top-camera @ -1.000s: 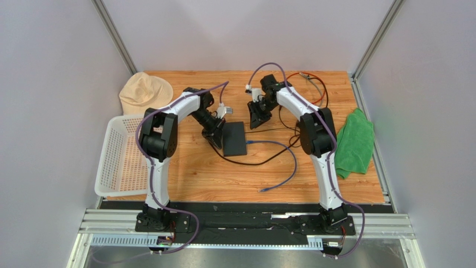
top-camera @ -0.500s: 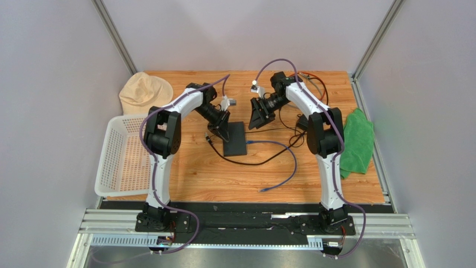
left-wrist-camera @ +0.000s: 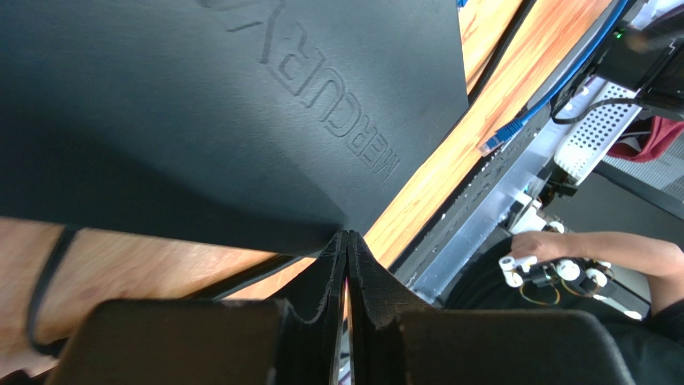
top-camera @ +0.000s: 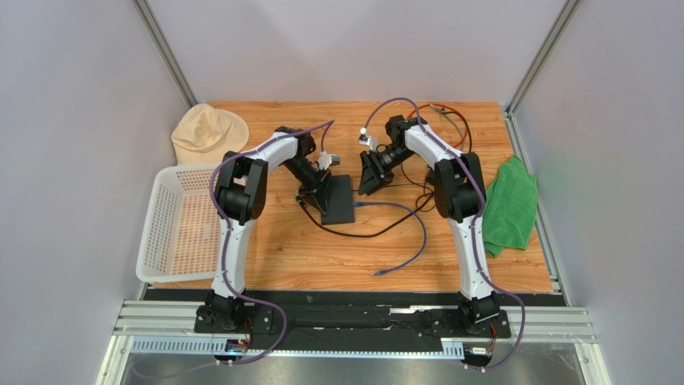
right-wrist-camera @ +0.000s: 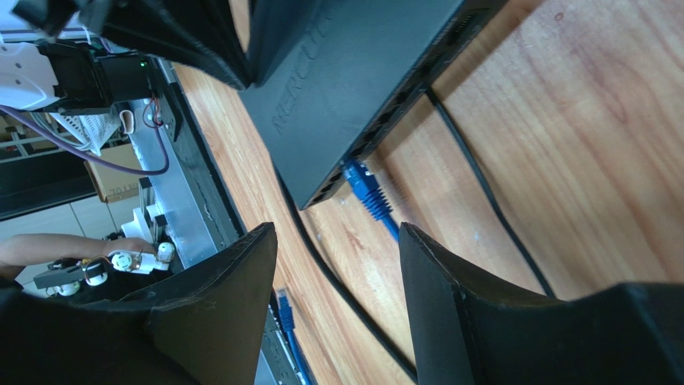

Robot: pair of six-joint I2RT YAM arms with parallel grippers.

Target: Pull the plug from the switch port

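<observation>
The black switch box (top-camera: pixel 339 200) lies flat in the middle of the table. The blue plug (right-wrist-camera: pixel 361 180) sits in a port on the box's long right edge (right-wrist-camera: pixel 377 128), and its blue cable (top-camera: pixel 417 233) loops toward the front. My right gripper (right-wrist-camera: pixel 333 237) is open and hovers just right of the box (top-camera: pixel 371 183), with the plug just beyond its tips and not touched. My left gripper (left-wrist-camera: pixel 347 237) is shut and empty. Its tips meet the left edge of the box (left-wrist-camera: pixel 201 104), seen from above in the top view (top-camera: pixel 319 195).
A thin black cable (right-wrist-camera: pixel 474 184) runs beside the plug and off to the right from the box. The blue cable's loose end (top-camera: pixel 379 273) lies near the front. A white basket (top-camera: pixel 177 224) and beige hat (top-camera: pixel 207 131) are at left, a green cloth (top-camera: pixel 507 204) at right.
My left gripper has moved only slightly and meets the box's left edge. My right gripper has come nearer to the box's plug side.
</observation>
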